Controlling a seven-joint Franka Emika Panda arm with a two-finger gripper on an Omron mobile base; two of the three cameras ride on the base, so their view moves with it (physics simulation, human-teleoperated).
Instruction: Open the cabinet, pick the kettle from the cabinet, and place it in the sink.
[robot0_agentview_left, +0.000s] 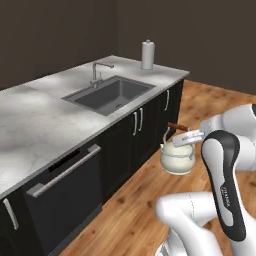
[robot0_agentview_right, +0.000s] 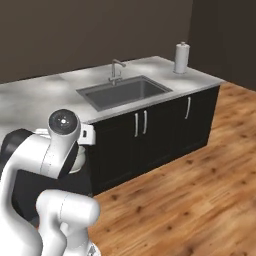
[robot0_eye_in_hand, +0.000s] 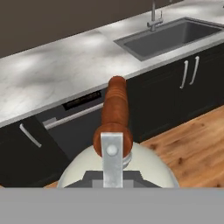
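Cream-white, the kettle hangs in the air over the wooden floor, in front of the closed cabinet, the metal strap of its handle pinched by the tool. Lift above the tabletop edge, carry level rightward over the sink, then lower gently.

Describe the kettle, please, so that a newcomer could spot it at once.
Start at the marble counter with its sink; in front of its dark cabinet, above the wood floor, hangs the kettle. It is squat, cream-white, with a reddish wooden handle bar, unlike the tall paper-towel roll.
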